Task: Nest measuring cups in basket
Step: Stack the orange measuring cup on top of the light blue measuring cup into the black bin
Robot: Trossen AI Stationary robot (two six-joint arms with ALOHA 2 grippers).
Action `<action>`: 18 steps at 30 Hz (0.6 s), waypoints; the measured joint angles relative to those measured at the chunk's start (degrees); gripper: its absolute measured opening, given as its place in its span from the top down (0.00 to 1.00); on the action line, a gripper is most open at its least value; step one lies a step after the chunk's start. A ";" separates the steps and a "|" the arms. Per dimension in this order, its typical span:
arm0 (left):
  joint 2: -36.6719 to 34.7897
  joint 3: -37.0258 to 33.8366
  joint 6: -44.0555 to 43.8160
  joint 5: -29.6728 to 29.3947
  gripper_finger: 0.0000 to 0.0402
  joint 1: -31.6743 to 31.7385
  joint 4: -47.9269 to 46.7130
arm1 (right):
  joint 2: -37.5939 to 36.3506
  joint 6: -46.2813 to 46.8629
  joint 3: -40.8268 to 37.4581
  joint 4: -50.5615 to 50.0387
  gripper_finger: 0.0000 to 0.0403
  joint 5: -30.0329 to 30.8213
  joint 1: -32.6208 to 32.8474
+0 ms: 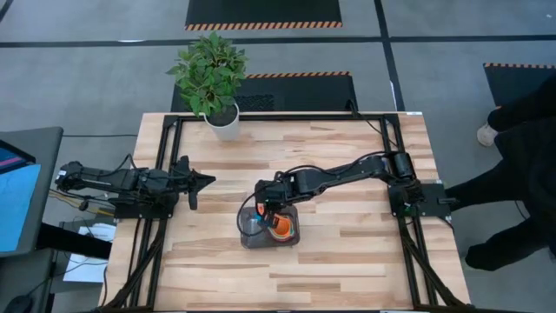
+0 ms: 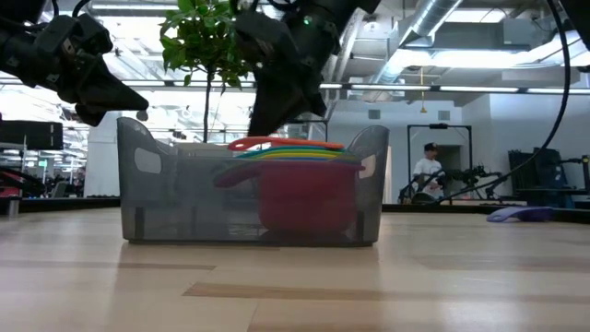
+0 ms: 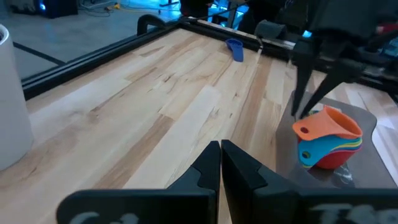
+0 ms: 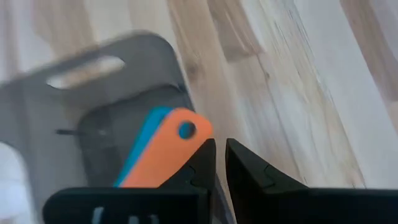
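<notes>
Both pairs of jaws are seen nearly closed, with only a thin slit between the fingers and nothing held. Beneath the right gripper (image 1: pixel 263 207), the measuring cups (image 3: pixel 329 144) are stacked one inside another in the basket (image 2: pixel 147 198), an orange cup uppermost and a red one outermost at the bottom. The flat handles are fanned on one side, the orange handle's holed end lying just in front of the right fingertips. The cups are smooth, round, glossy plastic; the basket is grey, translucent, rectangular with rounded corners and slotted end walls, its long axis set across the pale wooden table (image 1: pixel 347 261). The left gripper (image 1: pixel 201 181) is held well apart, pointing toward the basket.
</notes>
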 joint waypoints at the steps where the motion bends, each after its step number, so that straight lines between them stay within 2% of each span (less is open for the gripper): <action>1: 0.00 0.00 0.00 0.00 1.00 0.00 -0.02 | -0.02 -0.38 0.34 0.42 0.85 -0.36 0.13; 8: 0.00 0.00 0.00 0.02 1.00 -0.01 -0.02 | -0.04 -2.25 1.83 0.60 0.85 -1.79 2.06; 18: 0.00 0.00 -0.31 0.05 1.00 0.01 -0.04 | -0.04 -2.38 1.83 -0.68 0.85 11.81 1.30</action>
